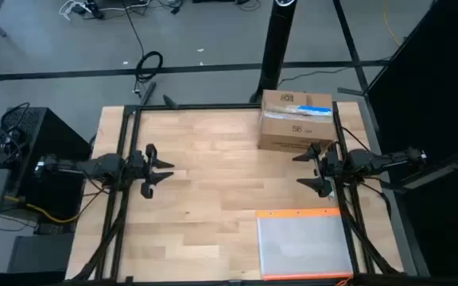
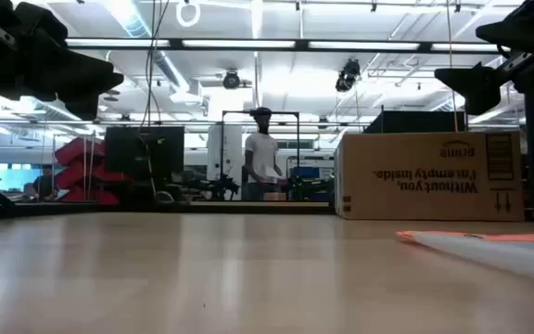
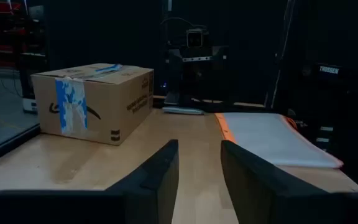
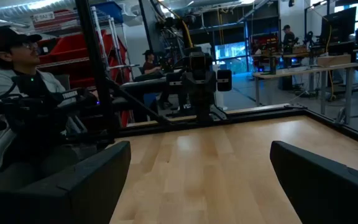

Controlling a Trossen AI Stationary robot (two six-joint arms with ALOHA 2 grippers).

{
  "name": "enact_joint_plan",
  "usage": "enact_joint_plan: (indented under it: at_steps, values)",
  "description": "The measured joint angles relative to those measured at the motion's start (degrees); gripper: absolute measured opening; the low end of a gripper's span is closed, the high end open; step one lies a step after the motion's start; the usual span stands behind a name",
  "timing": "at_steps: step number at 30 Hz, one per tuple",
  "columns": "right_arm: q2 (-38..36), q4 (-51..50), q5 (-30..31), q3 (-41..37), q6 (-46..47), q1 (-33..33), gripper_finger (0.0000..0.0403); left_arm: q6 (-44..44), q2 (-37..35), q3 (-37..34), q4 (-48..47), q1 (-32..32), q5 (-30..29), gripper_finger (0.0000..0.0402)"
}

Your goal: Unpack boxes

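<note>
A brown cardboard box (image 1: 296, 121) with a white-and-blue label and a printed "56" stands closed on its base at the table's far right; it also shows in the low view (image 2: 429, 176) and the left wrist view (image 3: 95, 101). My left gripper (image 1: 164, 171) hovers open above the table's left side, pointing toward the right. My right gripper (image 1: 302, 169) hovers open near the right edge, just on the near side of the box, pointing left. The right wrist view (image 4: 201, 180) shows bare table between its spread fingers.
A flat clear plastic pouch with an orange edge (image 1: 304, 242) lies on the table's near right corner. Bare wood spans the middle (image 1: 221, 183). A black post (image 1: 278, 40) stands beyond the far edge. People (image 4: 11, 81) are in the room beyond the table.
</note>
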Motion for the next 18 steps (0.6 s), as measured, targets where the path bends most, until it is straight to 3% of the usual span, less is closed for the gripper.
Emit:
enact_joint_plan:
  at_steps: [18]
  values:
    - [0.02,-0.01,0.0,0.01,0.02,0.0,0.0369,0.01,0.01,-0.01,0.0,0.01,-0.01,0.0111]
